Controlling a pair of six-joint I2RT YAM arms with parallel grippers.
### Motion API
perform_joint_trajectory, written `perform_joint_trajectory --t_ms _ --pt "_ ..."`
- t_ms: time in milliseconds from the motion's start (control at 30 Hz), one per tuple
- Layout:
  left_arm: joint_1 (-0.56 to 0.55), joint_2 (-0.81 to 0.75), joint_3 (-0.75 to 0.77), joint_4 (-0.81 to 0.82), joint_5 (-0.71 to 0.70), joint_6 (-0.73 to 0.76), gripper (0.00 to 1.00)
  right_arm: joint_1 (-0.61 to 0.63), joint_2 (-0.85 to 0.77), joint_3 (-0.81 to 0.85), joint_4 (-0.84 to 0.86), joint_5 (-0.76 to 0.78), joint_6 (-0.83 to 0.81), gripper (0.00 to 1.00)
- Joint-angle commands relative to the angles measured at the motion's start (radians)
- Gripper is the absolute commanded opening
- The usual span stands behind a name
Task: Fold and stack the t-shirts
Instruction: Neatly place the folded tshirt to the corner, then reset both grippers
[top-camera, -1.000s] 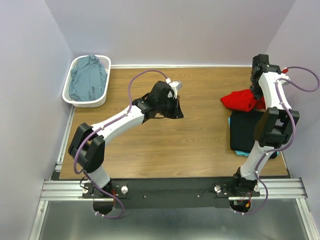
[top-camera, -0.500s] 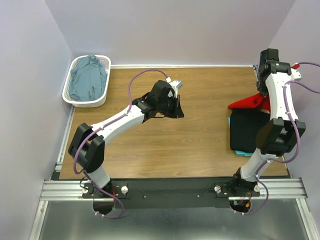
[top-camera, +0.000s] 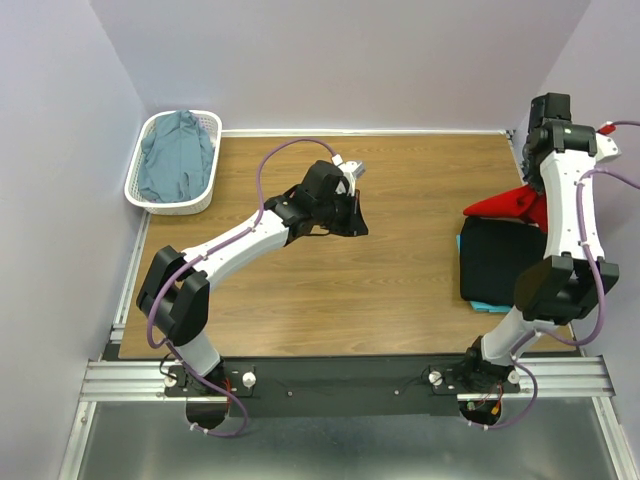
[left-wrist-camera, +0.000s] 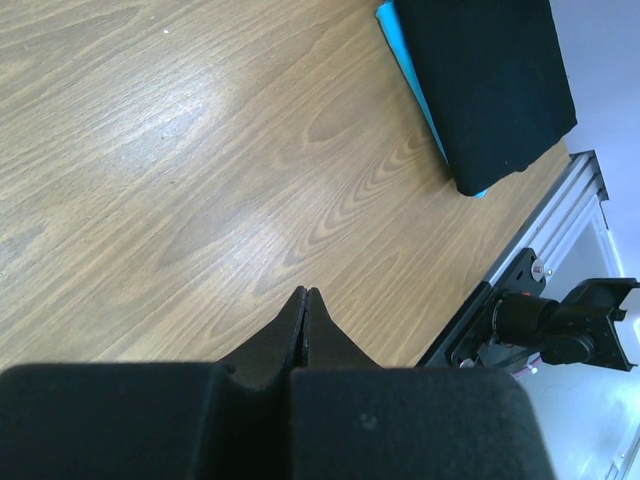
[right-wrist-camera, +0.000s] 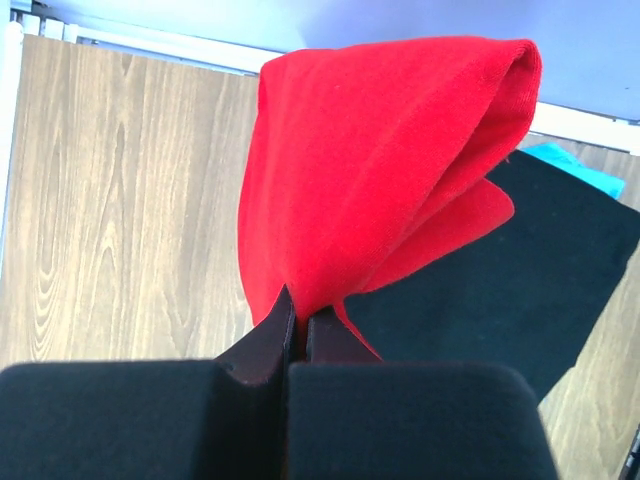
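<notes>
Pale lilac walls (top-camera: 350, 60) enclose a wood-grain counter (top-camera: 400, 290) on three sides. An aluminium rail (top-camera: 125, 380) runs along its near edge, with a grey metal sheet (top-camera: 330, 450) beyond. Light is soft and even.

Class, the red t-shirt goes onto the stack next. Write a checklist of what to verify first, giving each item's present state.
1. Right pincer shut on red t-shirt: ok.
2. Red t-shirt folded flat: not ok, it hangs bunched.
3. Black t-shirt lies flat on teal t-shirt: ok.
4. Left pincer shut, empty, away from the black t-shirt: ok.
5. Grey-blue t-shirt folded: not ok, in basket.
</notes>
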Motion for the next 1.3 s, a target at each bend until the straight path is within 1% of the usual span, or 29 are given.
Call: perform_joint_trajectory --t_ms 0,267,400,433,467,500,533,567,633,767,833,867,900,933,1033,1067,1100,1167,1200,1233,1267 --pt "-0.011 -0.010 0.015 -0.014 0.025 0.011 0.00 -0.011 -0.047 0.022 -0.034 0.061 0.003 0.00" --pt "-0.023 -0.010 0.009 -0.008 0.025 0.008 0.00 -0.012 -0.111 -0.066 -0.039 0.070 0.003 0.00" --pt "-0.030 -0.006 0.007 -0.005 0.025 0.005 0.00 -0.012 -0.166 -0.156 -0.039 0.032 0.002 0.00" --pt "-0.032 -0.006 0.007 -0.002 0.028 0.003 0.00 -0.012 -0.189 -0.200 -0.039 0.024 0.002 0.01" --pt "-0.037 -0.003 0.007 -0.004 0.030 0.003 0.00 -0.012 -0.202 -0.231 -0.041 0.016 0.000 0.13" --pt "-0.038 -0.003 0.007 -0.002 0.030 0.003 0.00 -0.012 -0.217 -0.256 -0.039 -0.004 -0.003 0.31" --pt "-0.041 0.000 0.006 -0.002 0.031 0.003 0.00 -0.012 -0.234 -0.314 -0.039 -0.013 -0.009 0.78" --pt "-0.041 -0.001 0.006 -0.001 0.033 0.005 0.00 -0.012 -0.269 -0.343 -0.042 -0.024 -0.018 1.00" --pt "-0.047 0.002 0.003 0.001 0.039 0.006 0.00 -0.012 -0.342 -0.424 -0.044 -0.037 -0.040 1.00" --pt "-0.052 0.008 -0.004 0.002 0.051 0.011 0.00 -0.012 -0.470 -0.533 -0.048 -0.085 -0.095 1.00" --pt "-0.054 0.007 -0.008 0.012 0.054 0.012 0.00 -0.012 -0.571 -0.576 0.010 -0.148 -0.136 1.00" --pt "-0.054 0.008 -0.008 0.015 0.053 0.012 0.00 -0.012 -0.602 -0.625 0.050 -0.181 -0.193 1.00" --pt "-0.054 0.008 -0.008 0.018 0.054 0.012 0.00 -0.012 -0.628 -0.644 0.123 -0.217 -0.213 1.00" --pt "-0.055 0.005 -0.013 0.024 0.053 0.011 0.00 -0.012 -0.671 -0.662 0.154 -0.278 -0.225 1.00" --pt "-0.054 -0.018 -0.031 0.032 0.041 0.005 0.00 -0.011 -0.680 -0.696 0.269 -0.399 -0.297 1.00" --pt "-0.054 -0.027 -0.039 0.035 0.035 0.003 0.00 -0.011 -0.673 -0.702 0.269 -0.431 -0.313 1.00" --pt "-0.055 -0.038 -0.052 0.041 0.030 0.002 0.00 -0.011 -0.662 -0.708 0.306 -0.492 -0.324 1.00" --pt "-0.052 -0.067 -0.060 0.039 0.010 0.005 0.00 -0.006 -0.644 -0.730 0.347 -0.546 -0.339 1.00" --pt "-0.050 -0.076 -0.068 0.038 -0.016 0.006 0.00 0.009 -0.644 -0.741 0.399 -0.588 -0.348 1.00" --pt "-0.046 -0.100 -0.073 0.036 -0.030 0.008 0.00 0.024 -0.642 -0.753 0.422 -0.597 -0.342 1.00" --pt "-0.044 -0.116 -0.077 0.036 -0.066 0.011 0.00 0.072 -0.637 -0.755 0.462 -0.599 -0.331 1.00"
